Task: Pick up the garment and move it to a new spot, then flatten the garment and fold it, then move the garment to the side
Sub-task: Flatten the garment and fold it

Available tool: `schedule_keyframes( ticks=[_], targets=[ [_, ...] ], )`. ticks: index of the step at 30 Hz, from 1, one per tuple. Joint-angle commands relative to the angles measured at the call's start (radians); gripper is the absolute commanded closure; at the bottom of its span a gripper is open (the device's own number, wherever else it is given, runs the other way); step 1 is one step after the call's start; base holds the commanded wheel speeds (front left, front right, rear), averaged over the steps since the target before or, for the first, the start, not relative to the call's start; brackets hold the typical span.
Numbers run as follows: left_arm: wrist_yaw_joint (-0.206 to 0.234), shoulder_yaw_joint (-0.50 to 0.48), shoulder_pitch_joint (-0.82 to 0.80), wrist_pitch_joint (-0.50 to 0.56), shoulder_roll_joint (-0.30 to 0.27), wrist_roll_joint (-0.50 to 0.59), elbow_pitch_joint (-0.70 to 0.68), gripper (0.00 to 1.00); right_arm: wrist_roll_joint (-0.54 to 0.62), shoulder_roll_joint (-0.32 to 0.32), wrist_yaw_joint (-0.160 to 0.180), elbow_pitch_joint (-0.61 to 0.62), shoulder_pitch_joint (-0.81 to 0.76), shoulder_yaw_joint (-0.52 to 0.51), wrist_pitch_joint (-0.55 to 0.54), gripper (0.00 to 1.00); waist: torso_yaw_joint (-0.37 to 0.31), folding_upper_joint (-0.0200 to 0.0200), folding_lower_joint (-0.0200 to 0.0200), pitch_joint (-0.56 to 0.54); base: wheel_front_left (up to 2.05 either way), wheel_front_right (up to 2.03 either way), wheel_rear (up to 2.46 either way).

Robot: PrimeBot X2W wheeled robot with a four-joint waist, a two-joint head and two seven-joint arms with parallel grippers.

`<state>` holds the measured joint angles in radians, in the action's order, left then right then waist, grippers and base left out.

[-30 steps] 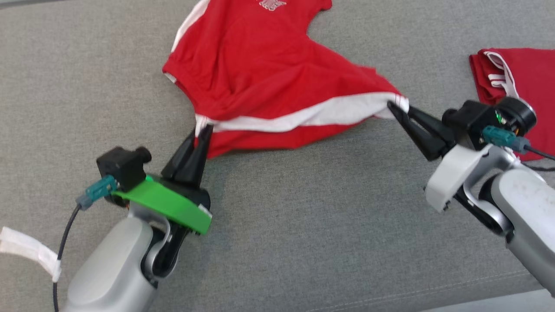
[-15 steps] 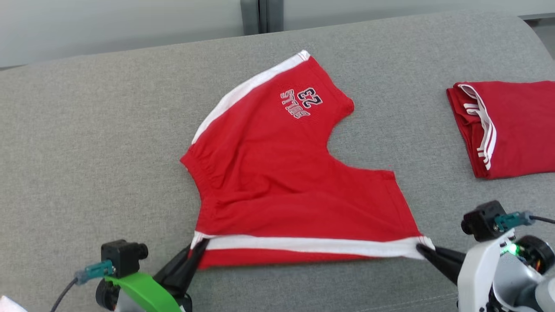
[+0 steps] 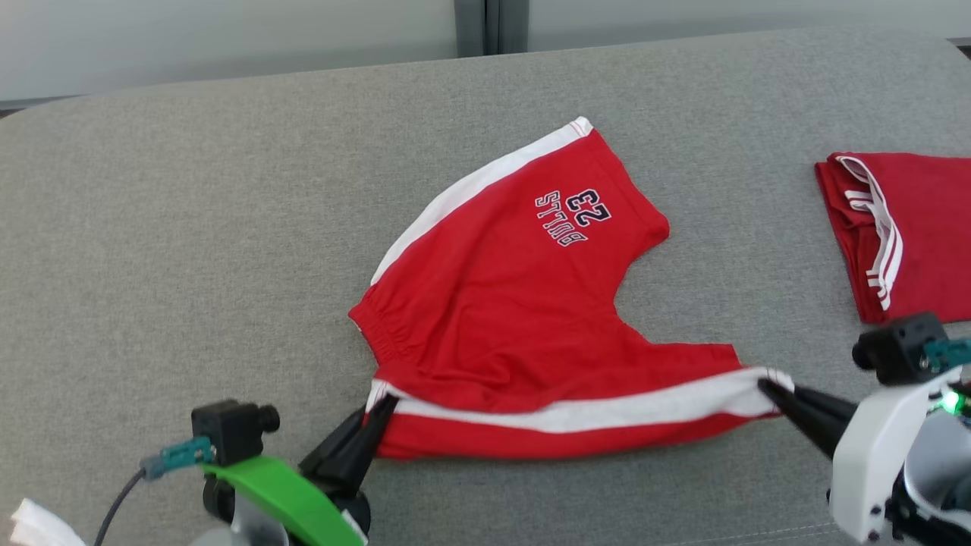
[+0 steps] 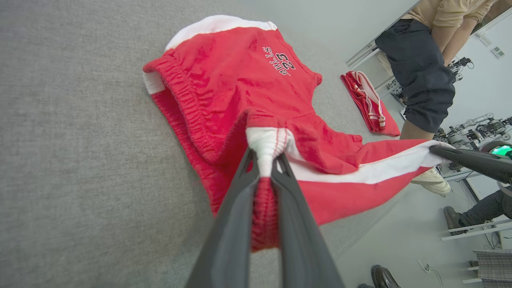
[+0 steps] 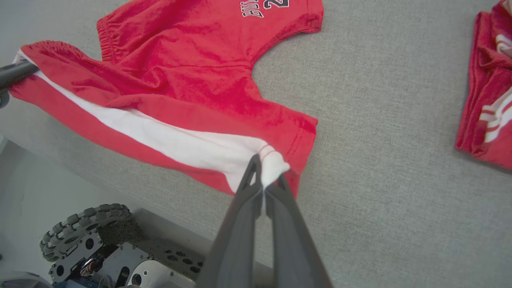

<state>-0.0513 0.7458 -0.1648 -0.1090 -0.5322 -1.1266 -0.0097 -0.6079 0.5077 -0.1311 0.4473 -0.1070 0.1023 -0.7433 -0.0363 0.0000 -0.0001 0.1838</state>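
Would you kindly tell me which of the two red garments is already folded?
The striped garment at the far right, lying untouched in a compact stack. The numbered shorts are spread out, with the left gripper and right gripper each pinching a corner.

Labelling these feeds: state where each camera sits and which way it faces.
Head view: on the head, looking forward and down at the red shorts on the grey cushion; both arms' jaws show at the bottom.
Left wrist view: on the left wrist, looking along the left jaws, shut on the waistband corner; a person stands beyond.
Right wrist view: on the right wrist, looking along the right jaws, shut on the hem corner; the wheeled base shows lower left.
Shared: all show the shorts and the folded red garment.
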Motion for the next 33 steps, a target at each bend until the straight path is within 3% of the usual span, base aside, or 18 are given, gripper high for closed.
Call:
schedule_keyframes(
  ticks=[1,8,17,24,33],
  targets=[
    [0.01,-0.012,-0.045,0.006,0.017,-0.012,0.005,1.0,0.006,0.011,0.001,-0.01,0.062,0.005,0.006,1.0,0.021,0.0,0.0001,0.02,0.0,0.0,0.0],
    [0.046,-0.064,-0.214,-0.008,0.123,-0.017,0.103,1.0,-0.012,0.073,0.001,-0.151,0.376,0.102,0.09,1.0,0.069,0.0,0.0001,0.087,0.0,0.0,0.0],
    [0.068,-0.103,-0.35,-0.059,0.248,-0.027,0.266,1.0,-0.035,0.089,0.001,-0.426,0.716,0.247,0.262,1.0,0.132,0.0,0.0001,0.188,0.0,0.0,0.0],
    [0.065,-0.124,-0.427,-0.092,0.316,-0.033,0.36,1.0,-0.008,0.05,0.001,-0.626,0.91,0.31,0.346,1.0,0.168,0.0,0.0001,0.258,0.0,0.0,0.0],
    [0.025,-0.111,-0.514,-0.103,0.37,-0.011,0.474,1.0,0.04,0.001,0.001,-0.819,1.038,0.363,0.418,1.0,0.195,0.0,0.0001,0.296,0.0,0.0,0.0]
  ],
)
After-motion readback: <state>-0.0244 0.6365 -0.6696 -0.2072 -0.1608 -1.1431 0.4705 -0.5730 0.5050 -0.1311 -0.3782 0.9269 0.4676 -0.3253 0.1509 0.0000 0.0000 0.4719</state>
